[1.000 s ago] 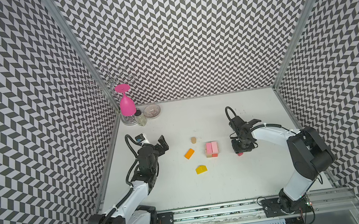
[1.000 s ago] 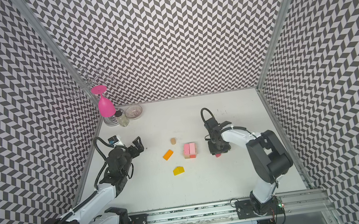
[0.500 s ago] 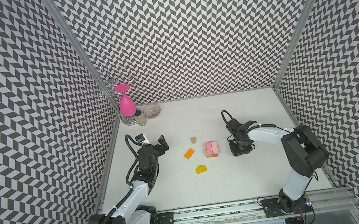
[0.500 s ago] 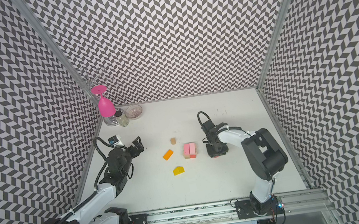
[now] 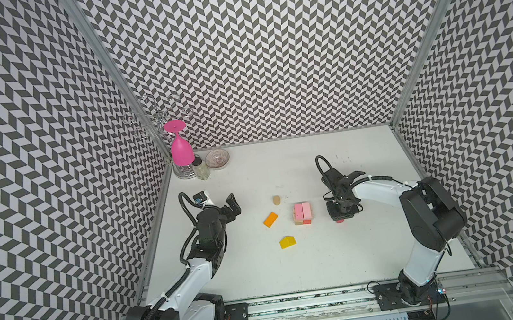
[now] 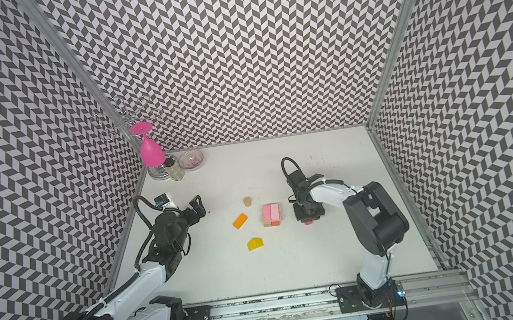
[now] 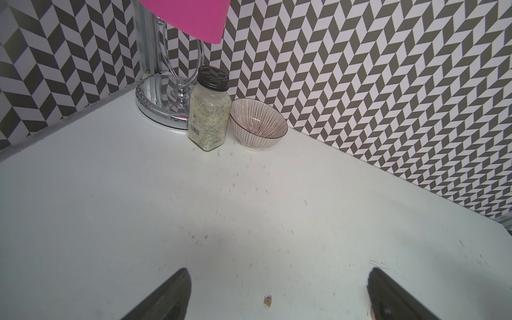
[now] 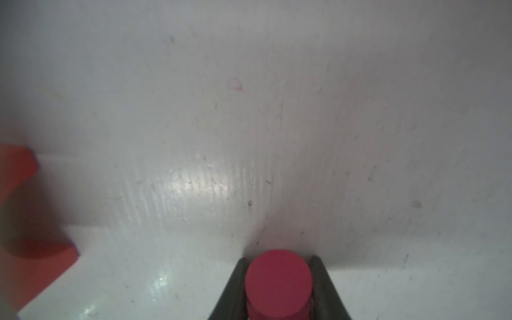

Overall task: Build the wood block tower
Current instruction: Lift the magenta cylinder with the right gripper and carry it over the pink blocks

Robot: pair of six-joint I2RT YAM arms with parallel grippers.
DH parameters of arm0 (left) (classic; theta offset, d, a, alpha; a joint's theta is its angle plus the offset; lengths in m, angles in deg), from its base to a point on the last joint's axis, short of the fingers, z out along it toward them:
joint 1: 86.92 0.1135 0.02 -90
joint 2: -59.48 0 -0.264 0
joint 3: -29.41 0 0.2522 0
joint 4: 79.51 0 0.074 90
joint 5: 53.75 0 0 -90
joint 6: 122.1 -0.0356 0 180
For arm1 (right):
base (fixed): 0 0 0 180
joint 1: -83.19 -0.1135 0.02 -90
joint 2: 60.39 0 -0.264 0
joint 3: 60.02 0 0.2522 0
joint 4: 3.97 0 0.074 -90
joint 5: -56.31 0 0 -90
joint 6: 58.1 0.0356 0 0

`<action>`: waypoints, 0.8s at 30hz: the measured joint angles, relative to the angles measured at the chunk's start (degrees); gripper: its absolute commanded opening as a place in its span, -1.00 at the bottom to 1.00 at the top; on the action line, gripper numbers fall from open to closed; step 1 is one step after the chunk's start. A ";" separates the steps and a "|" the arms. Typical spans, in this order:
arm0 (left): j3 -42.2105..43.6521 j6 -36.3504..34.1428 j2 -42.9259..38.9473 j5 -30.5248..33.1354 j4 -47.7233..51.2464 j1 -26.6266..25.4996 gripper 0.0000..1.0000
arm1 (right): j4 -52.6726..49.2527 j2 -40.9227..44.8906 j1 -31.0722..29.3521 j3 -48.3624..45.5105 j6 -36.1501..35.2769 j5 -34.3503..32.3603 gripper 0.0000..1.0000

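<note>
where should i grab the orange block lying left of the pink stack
Grip the orange block across its two long sides, near the middle, coming straight down. It lies flat and slanted with room all round, so the open left claw, the nearer one, would probably need turning to match.
</note>
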 measured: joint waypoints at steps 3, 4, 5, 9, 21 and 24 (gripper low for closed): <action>0.00 0.00 0.00 0.00 0.00 0.00 1.00 | 0.17 0.52 -0.24 0.02 0.15 -0.02 -0.78; 0.00 0.00 0.00 0.00 0.00 0.00 1.00 | 0.33 1.31 -0.37 0.02 0.55 -0.13 -0.81; 0.00 0.00 0.00 0.00 0.00 0.00 1.00 | 0.70 2.58 -0.68 0.02 1.01 -0.55 -0.91; 0.00 0.00 0.00 0.00 0.00 0.00 1.00 | 4.26 10.27 -3.98 0.13 3.21 -3.06 -1.00; 0.00 0.02 0.00 0.00 0.00 0.00 1.00 | 60.72 36.39 -16.35 -30.42 -4.00 -1.09 -1.00; 0.00 0.02 0.00 0.02 0.00 0.00 1.00 | 73.02 35.76 -16.26 -38.80 -8.70 0.72 -1.00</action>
